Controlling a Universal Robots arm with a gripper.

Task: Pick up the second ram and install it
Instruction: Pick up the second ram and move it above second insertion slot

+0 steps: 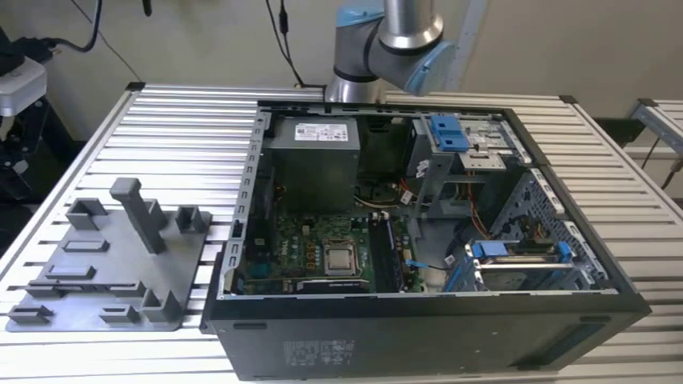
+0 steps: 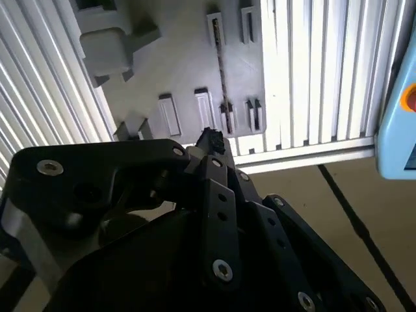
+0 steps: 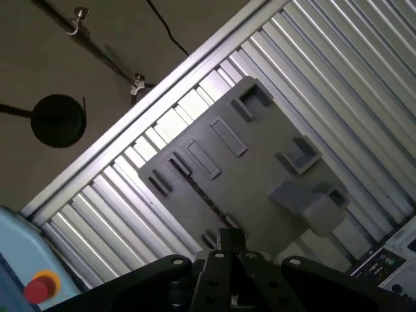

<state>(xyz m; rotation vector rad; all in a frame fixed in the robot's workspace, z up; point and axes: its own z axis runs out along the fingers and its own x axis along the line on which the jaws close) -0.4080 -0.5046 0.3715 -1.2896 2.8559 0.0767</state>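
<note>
Gripper hangs above the grey tray, clear of it, and in both wrist views the jaws are clenched tip to tip with nothing between them. There's the second ram, a thin dark stick standing on its edge in the tray, slotted between small holder blocks near the tray's edge. In the first wrist view the ram runs as a dark line across the tray, with one end just ahead of the gripper. Gripper and ram are apart, no contact.

In the exterior view the tray lies flat on the ribbed metal counter, with a tall post rising from its middle. Just beside the tray, on the exterior view's right of it, sits the open computer case, its green board facing up. The arm rises behind the case, at the counter's back edge. Off the tray's edge, beyond the counter's rim, a light blue box with a red button pokes in
</note>
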